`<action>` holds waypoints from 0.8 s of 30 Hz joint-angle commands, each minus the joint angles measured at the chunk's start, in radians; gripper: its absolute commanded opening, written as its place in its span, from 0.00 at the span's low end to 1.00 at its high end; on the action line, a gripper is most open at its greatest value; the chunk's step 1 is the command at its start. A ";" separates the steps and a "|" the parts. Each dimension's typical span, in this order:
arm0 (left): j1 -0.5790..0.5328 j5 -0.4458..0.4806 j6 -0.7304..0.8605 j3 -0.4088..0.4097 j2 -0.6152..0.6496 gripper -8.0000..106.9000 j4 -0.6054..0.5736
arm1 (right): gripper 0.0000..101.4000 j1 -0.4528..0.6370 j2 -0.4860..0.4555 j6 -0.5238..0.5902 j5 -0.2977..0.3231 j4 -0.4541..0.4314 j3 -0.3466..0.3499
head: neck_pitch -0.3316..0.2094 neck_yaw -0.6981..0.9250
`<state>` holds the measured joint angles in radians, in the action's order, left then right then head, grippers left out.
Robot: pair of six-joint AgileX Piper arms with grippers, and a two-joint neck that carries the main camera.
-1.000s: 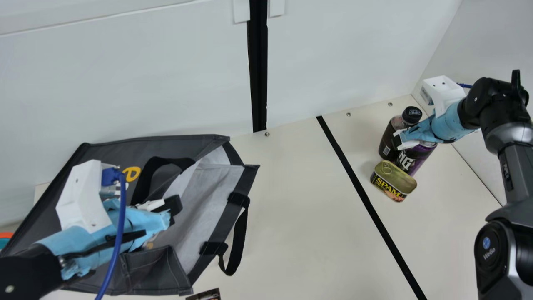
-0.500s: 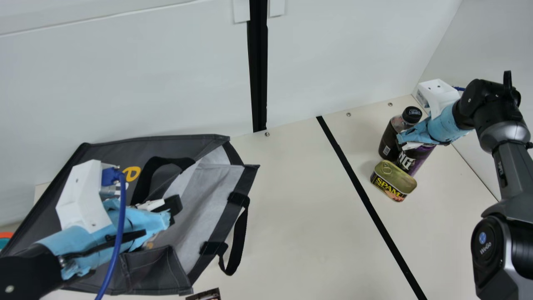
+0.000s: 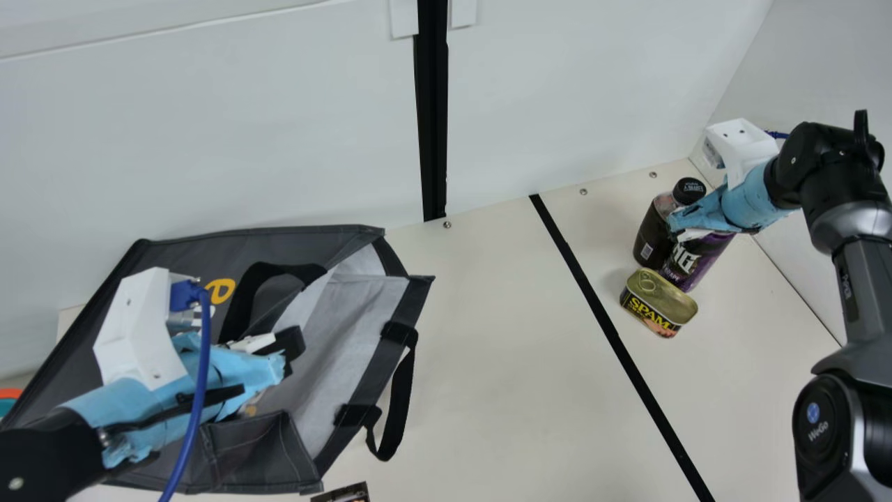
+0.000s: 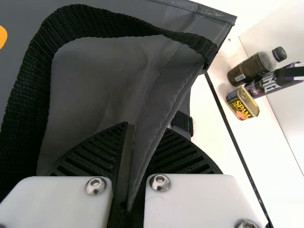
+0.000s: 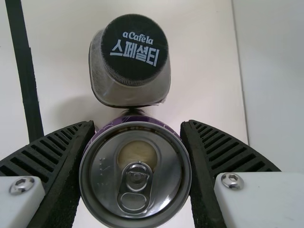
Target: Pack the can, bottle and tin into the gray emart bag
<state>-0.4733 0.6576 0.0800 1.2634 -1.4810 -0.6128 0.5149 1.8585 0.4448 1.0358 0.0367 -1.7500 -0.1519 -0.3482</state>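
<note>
In the main view my left gripper (image 3: 282,348) is at the mouth of the gray bag (image 3: 181,258), which lies on its side. The left wrist view has my left gripper (image 4: 141,135) shut on a fold of the bag's fabric (image 4: 159,102). At the right of the main view, my right gripper (image 3: 686,226) holds the upper part of the purple can (image 3: 697,261). In the right wrist view my right gripper (image 5: 137,128) has its fingers against both sides of the can (image 5: 135,175). The black-capped bottle (image 3: 651,237) stands beside the can, and the tin (image 3: 658,303) lies in front.
A black strip (image 3: 613,328) crosses the cream table (image 3: 502,348) between bag and items. One bag handle (image 3: 397,411) hangs over the table. A small dark printed item (image 3: 343,493) is at the near edge. White walls stand behind and at the right.
My right gripper first moved slightly left and its fingers closed on the can; then it moved up and right, and the can shifted slightly with it. The left arm and bag stayed still.
</note>
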 commanded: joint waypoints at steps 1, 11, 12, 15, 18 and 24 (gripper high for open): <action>0.000 0.000 0.000 0.000 0.000 0.16 0.000 | 0.00 -0.003 -0.010 -0.006 0.007 -0.007 -0.001 | -0.023 -0.001; 0.000 0.000 0.000 0.000 0.000 0.16 0.000 | 0.00 -0.020 -0.088 -0.034 0.047 -0.029 -0.007 | -0.023 -0.001; 0.000 0.000 0.000 0.000 0.000 0.16 0.000 | 0.00 -0.023 -0.097 -0.037 0.052 -0.031 -0.006 | -0.023 -0.001; 0.000 0.000 0.000 0.000 0.000 0.16 0.000 | 0.00 -0.032 -0.125 -0.045 0.065 -0.036 -0.002 | -0.023 -0.001; 0.000 0.000 0.000 0.000 0.000 0.16 0.000 | 0.00 -0.043 -0.155 -0.051 0.076 -0.039 0.007 | -0.023 -0.001; 0.000 0.000 0.000 0.000 0.000 0.16 0.000 | 0.00 -0.070 -0.217 -0.058 0.094 -0.038 0.037 | -0.023 -0.001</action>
<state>-0.4733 0.6576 0.0800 1.2634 -1.4810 -0.6128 0.4475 1.6516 0.3871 1.1271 0.0000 -1.7170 -0.1519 -0.3482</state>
